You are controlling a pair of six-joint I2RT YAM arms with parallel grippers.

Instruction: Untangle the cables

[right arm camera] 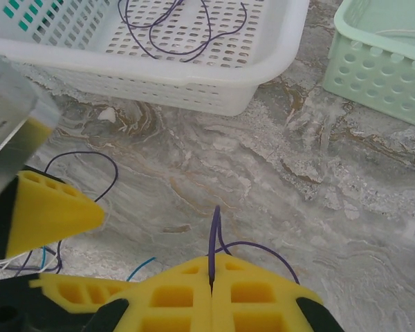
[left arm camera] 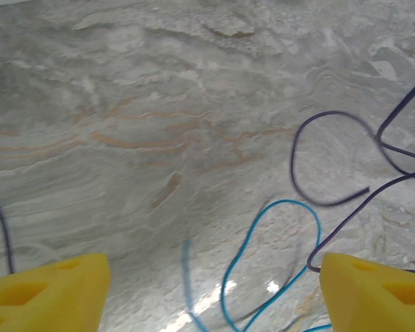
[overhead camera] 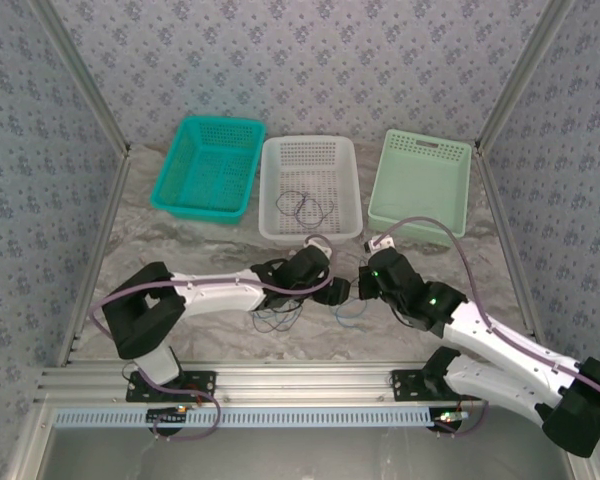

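We are freeing one strand: our right gripper (right arm camera: 212, 266) clenches a thin purple wire (right arm camera: 214, 235) beside the tangle of thin blue and purple cables (overhead camera: 277, 318) on the marbled tabletop (overhead camera: 180, 250). Our left gripper (left arm camera: 214, 270) hangs released. Next, we judge, comes a slow draw apart.

Cables (overhead camera: 276, 322) on table (overhead camera: 180, 250), three baskets (overhead camera: 310, 236) behind

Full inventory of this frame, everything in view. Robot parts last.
teal basket: one, teal, far left of table
white basket: one, white, far middle
pale green basket: one, pale green, far right
basket cable: at least one, purple, looped inside white basket
loose cables: several, dark purple and blue, on table between the arms
table: one, grey marble pattern
left gripper: yellow fingers, open over loose cables
right gripper: yellow fingers, shut on held cable, purple
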